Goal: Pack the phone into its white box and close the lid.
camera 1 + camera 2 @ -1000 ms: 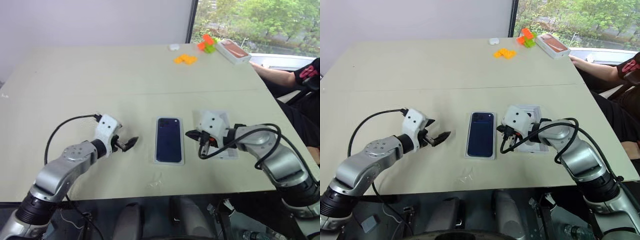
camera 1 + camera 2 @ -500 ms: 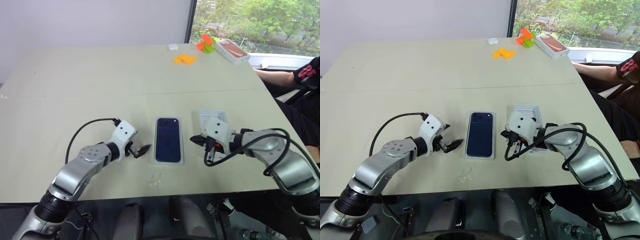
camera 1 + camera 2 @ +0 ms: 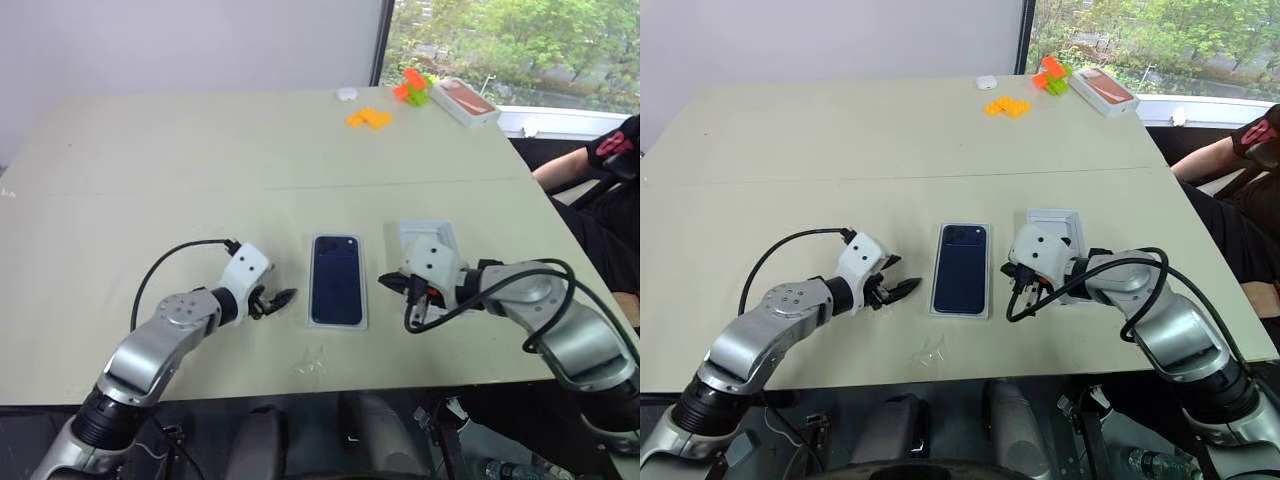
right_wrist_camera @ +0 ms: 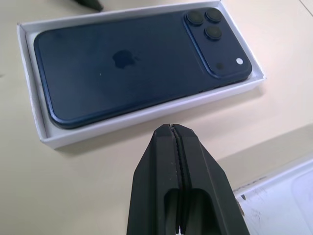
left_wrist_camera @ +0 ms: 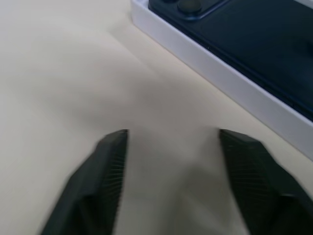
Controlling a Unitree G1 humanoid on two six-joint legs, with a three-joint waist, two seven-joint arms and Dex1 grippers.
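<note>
**Two grippers flank phone already in box**

One phone lies face down in the white box, camera block at the far end from the robot, box rim showing all round it. Box sits on the table btwn the two grippers.

L gripper is just beside the box's left long side, tips aimed at it, not touching. Its wrist view shows the fingers parted w/ bare tabletop in the gap, roughly half spread, nothing held. Box wall and the phone's camera end lie just past the tips.

R gripper is just off the box's right long side, tips pointing at it, apart from it. Fingers pressed tight together, nothing btwn them, only a thin seam shows.

Under and behind the R gripper lies a white tray w/ a recess; can't tell if it's the lid.

Well beyond both grippers, at the table's far right end: orange blocks, an orange-and-green cluster, an orange-topped white box, a small white object. A person's arm shows at the right edge, past the R arm.
</note>
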